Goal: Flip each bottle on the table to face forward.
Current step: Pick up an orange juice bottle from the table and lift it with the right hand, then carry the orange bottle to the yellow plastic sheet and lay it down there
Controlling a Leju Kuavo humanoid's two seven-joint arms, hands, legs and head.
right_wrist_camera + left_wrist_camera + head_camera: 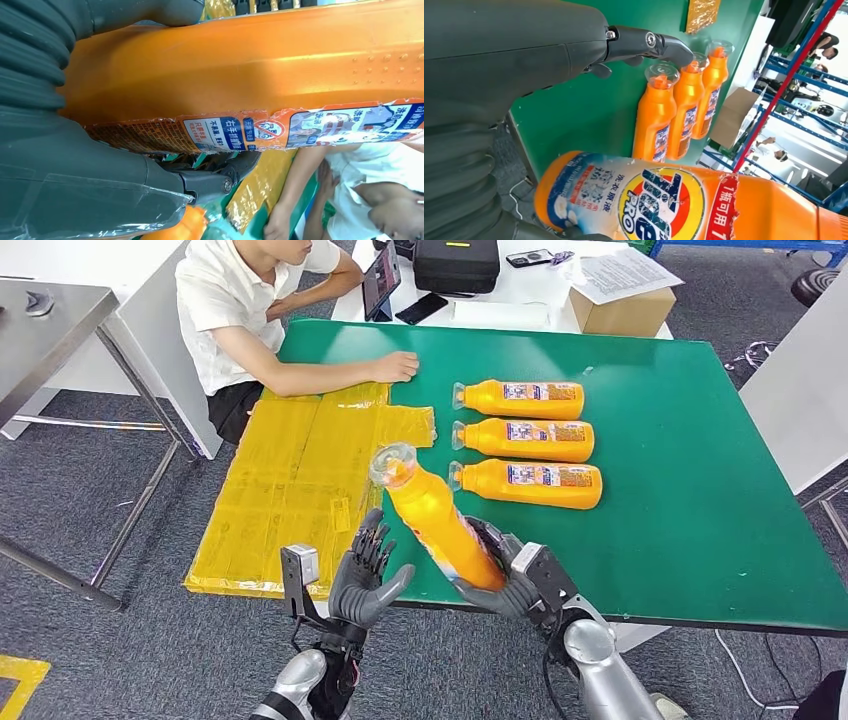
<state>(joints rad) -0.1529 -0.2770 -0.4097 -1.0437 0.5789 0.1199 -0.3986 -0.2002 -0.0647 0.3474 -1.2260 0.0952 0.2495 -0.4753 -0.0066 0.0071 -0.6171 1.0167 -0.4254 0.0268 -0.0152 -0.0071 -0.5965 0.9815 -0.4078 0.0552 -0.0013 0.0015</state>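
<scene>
Beside the held bottle [437, 522], three bottles [530, 441] lie.

The held bottle [437, 520] fills much of the right wrist view (cap cropped in both wrist views).

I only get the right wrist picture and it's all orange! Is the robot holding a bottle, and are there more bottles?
Observer: Yes, the right hand grips one orange bottle near its base, tilted above the near edge of the green table. Three more bottles lie in a row on the table, caps pointing toward the yellow sheet.
Operator: What's the other hand doing?
Observer: The left hand is beside the held bottle, fingers apart, holding nothing.
Operator: Does my bottle have a picture on it?
Observer: Yes, the left wrist view shows a big round logo label on the side facing that hand.
</scene>
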